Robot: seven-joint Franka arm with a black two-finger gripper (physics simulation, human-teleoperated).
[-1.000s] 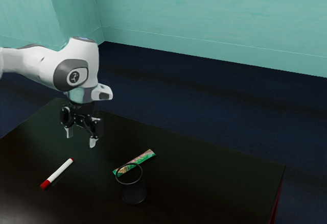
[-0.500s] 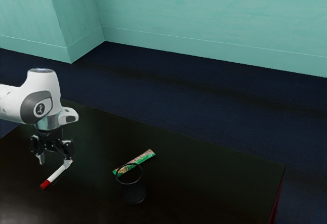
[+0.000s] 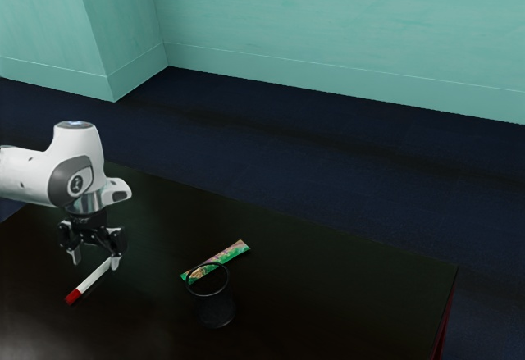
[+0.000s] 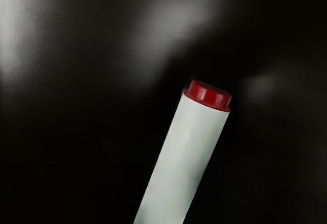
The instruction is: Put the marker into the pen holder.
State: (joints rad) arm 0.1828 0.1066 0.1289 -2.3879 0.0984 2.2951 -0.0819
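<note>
Hanging low with the gripper (image 3: 96,262) spread apart at the barrel end of the marker (image 3: 93,279). Lying on the tabletop (image 3: 344,286), outside the upright pen holder (image 3: 216,309), toward the exterior view's left. Near that holder, sharing the tabletop with a green packet (image 3: 228,255).

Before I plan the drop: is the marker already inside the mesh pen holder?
No, the marker lies on the table, apart from the pen holder.

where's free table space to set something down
Broadest: from the pen holder and green packet to the edge of the table at the exterior view's right. Smaller: between marker and pen holder. Crowded: packet beside pen holder, gripper at the marker.
</note>
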